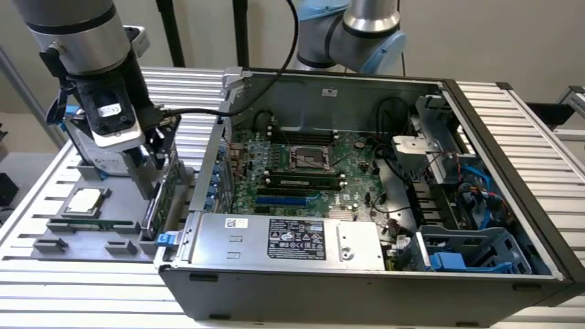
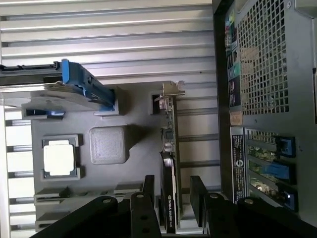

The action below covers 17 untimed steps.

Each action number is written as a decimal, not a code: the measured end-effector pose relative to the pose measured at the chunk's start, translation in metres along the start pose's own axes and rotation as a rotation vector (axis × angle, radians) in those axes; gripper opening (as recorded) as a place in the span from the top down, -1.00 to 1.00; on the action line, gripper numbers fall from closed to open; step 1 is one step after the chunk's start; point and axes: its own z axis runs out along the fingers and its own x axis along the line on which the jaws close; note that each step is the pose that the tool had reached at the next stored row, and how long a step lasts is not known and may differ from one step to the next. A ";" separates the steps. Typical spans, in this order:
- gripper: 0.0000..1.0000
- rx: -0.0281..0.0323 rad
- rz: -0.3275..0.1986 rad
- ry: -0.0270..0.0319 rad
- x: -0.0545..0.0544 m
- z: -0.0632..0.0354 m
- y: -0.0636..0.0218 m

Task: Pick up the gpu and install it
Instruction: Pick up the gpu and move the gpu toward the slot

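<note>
The arm (image 1: 87,34) stands nearly upright over the desk (image 1: 92,295), wrist bent so that the hand (image 1: 146,179) points straight down beside the open computer case (image 1: 366,288). In the wrist view the hand (image 2: 173,192) is released: its two dark fingers (image 2: 148,191) sit apart, one on each side of the gpu (image 2: 170,148), with a narrow gap showing between each finger and the card.

The gpu (image 1: 167,199) stands on its long edge in a slot of the gray tray (image 2: 133,124) directly under the hand – a thin dark card seen edge-on, with small parts along its spine and a silver metal bracket (image 2: 168,93) at the end farthest from the fingers. The case wall (image 2: 267,74) is just beside the hand on one side; on the other side, farther off in the tray, lie a processor chip (image 2: 59,158) and a hard drive (image 2: 79,89) with blue rails.
</note>
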 end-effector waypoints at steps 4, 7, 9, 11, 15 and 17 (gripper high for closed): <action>1.00 0.0000 0.000 0.0001 0.000 0.0089 -0.0028; 1.00 0.0000 0.000 -0.0001 0.000 0.0143 -0.0043; 1.00 -0.0001 0.001 -0.0001 0.000 0.0180 -0.0049; 1.00 0.0001 0.001 0.0000 0.000 0.0214 -0.0055; 1.00 0.0000 0.002 -0.0001 0.000 0.0287 -0.0061; -1.00 0.0001 0.002 -0.0001 0.000 0.0323 -0.0064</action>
